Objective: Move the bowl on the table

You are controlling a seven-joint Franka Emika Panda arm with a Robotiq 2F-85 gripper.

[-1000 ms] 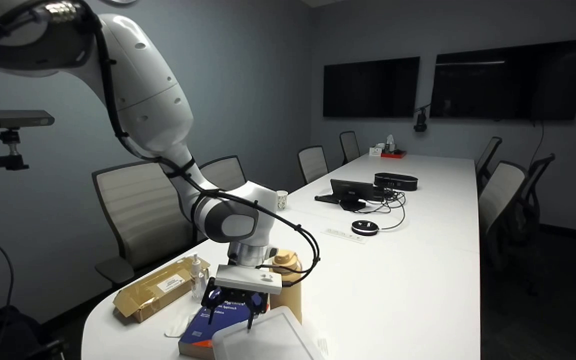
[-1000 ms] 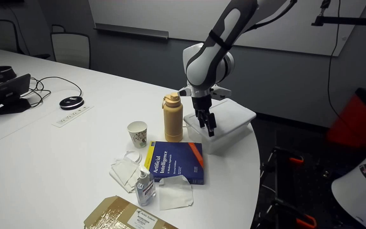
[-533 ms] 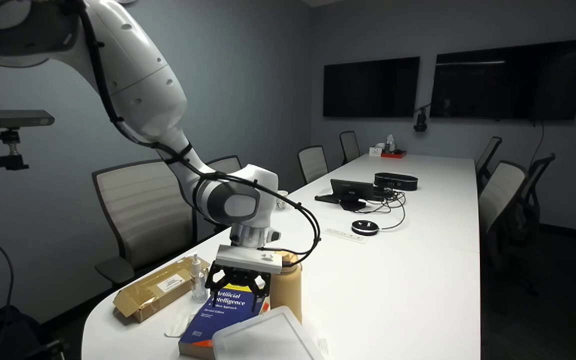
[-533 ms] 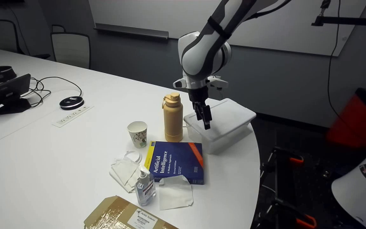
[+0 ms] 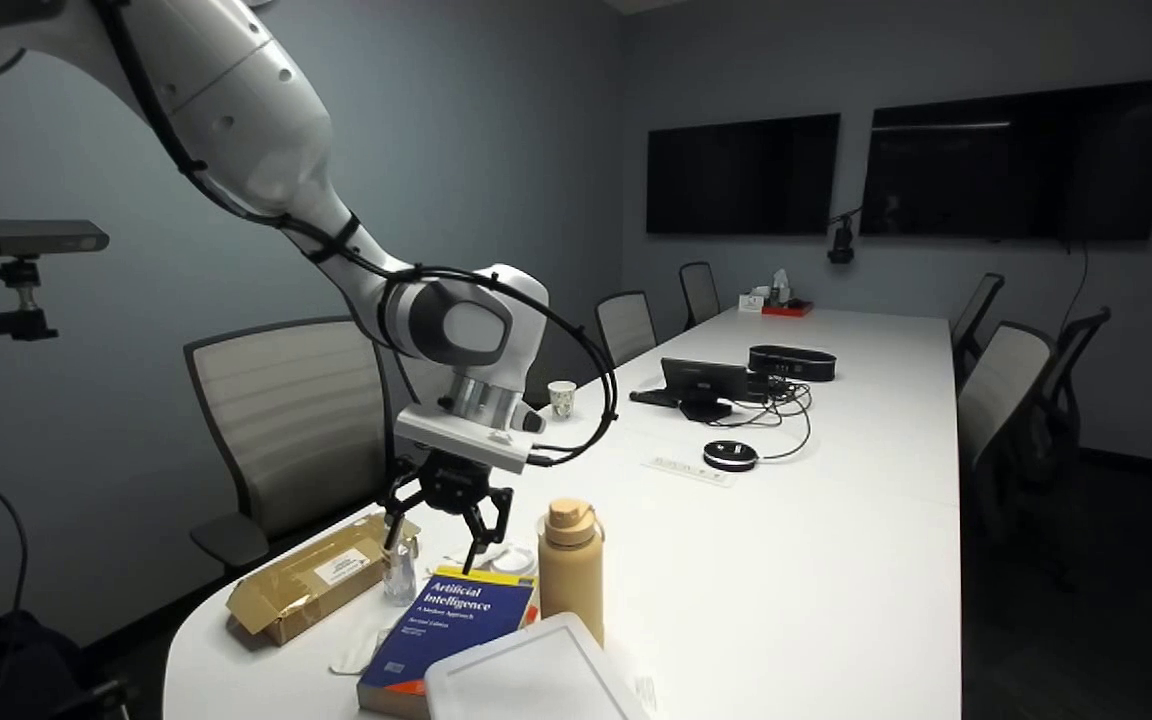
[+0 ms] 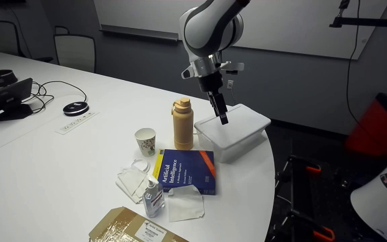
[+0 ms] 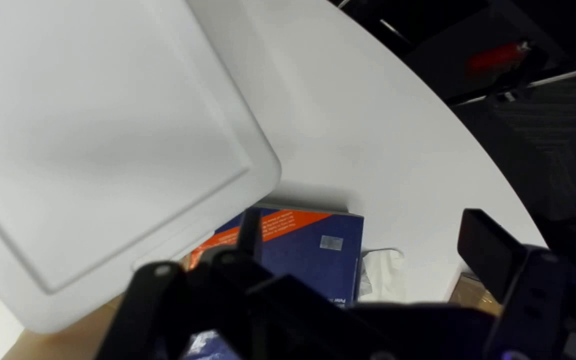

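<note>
The long, glossy white table (image 5: 786, 600) shows in both exterior views (image 6: 79, 161) and in the wrist view (image 7: 393, 150). I can make out no bowl in any view. My gripper (image 5: 430, 558) is open and empty, with its two black fingers spread wide. In an exterior view its fingertips (image 6: 224, 119) appear in front of the white lidded bin. In the wrist view the spread fingers (image 7: 363, 225) frame the corner of the blue book and bare table, with nothing between them.
A white lidded bin (image 6: 232, 126), a blue book (image 6: 185, 171), a tan bottle (image 6: 183, 126), a paper cup (image 6: 145, 142), a white ring-like item (image 6: 140, 165), napkins (image 6: 185, 203), a sanitizer bottle (image 6: 154, 199) and a cardboard box (image 6: 136, 227) cluster near the rounded table end.
My gripper has risen from low over the bin and book area, and has tilted a little. It stays open. The objects on the table have not moved.
</note>
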